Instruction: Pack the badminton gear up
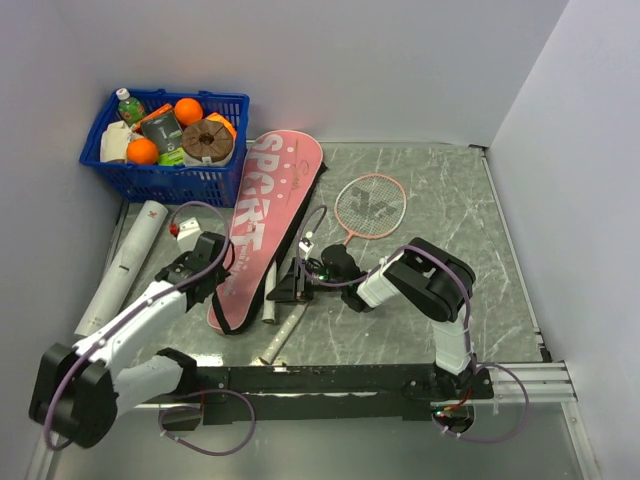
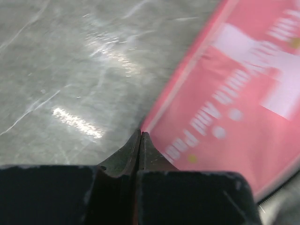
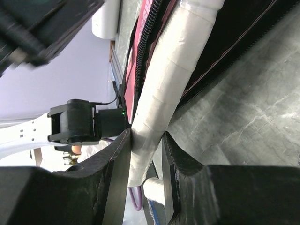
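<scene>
Near edge: the black rail (image 1: pixel 330 378) carrying both arm bases ran along the front of the table (image 1: pixel 450 300), but there was some room behind the grippers.
Open room: bare marble sat to the right of the right arm, out to the right wall (image 1: pixel 580 200). The left side was way more crowded.
Left gripper (image 2: pixel 140 136): fingers were pressed together, tips right at the left edge of the pink bag (image 1: pixel 275 200). Couldn't tell if any fabric was caught between them.
Right gripper (image 3: pixel 145 140): it was clamped on the racket handle (image 3: pixel 173 79), one finger on each side of the white wrap.
Racket handle: it lay at the bag's lower right edge, along the open zipper, butt end pointing toward the rail.
In the way, left: the white tube (image 1: pixel 128 265) lay just beside the left arm, hard against the left wall.
Pink bag: it stretched diagonally away from both grippers, wide end far.
Second racket (image 1: pixel 368 207): flat on the marble just right of the bag, beyond the right gripper.
Far corner: the blue basket (image 1: pixel 160 180) of groceries was touching the bag's wide end.
</scene>
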`<action>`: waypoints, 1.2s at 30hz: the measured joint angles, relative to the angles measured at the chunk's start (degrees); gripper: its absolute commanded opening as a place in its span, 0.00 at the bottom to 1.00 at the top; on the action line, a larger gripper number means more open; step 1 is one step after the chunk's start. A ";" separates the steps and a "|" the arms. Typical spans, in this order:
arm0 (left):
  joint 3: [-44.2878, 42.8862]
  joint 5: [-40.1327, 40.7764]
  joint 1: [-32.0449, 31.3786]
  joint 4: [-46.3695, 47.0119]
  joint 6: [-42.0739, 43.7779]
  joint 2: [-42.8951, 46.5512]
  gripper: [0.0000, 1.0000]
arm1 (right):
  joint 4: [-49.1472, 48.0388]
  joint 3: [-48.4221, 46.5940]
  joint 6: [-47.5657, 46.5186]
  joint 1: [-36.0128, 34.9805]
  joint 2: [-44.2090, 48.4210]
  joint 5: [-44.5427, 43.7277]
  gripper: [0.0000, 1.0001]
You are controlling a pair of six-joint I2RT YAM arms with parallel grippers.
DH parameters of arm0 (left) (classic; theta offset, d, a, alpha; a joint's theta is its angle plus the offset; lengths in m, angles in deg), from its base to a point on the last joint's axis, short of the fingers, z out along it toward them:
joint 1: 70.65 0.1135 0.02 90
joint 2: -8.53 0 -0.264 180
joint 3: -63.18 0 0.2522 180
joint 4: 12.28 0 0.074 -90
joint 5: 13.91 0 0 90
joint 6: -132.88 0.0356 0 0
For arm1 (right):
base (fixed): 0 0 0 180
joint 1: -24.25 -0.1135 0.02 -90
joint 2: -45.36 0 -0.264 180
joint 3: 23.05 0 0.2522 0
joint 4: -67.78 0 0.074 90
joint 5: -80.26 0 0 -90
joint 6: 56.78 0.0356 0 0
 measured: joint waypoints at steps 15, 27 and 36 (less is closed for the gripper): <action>-1.31 -3.93 8.94 4.15 -2.82 -19.58 0.01 | 4.61 -4.26 -1.44 0.00 -0.92 0.70 0.14; 5.18 -14.64 9.40 11.56 -0.59 -12.70 0.01 | 6.05 -8.20 -2.62 -0.31 -6.45 -0.24 0.12; 8.41 -20.33 8.41 12.04 -0.61 -8.31 0.01 | 6.58 -11.61 -2.62 -1.09 -8.90 -0.42 0.17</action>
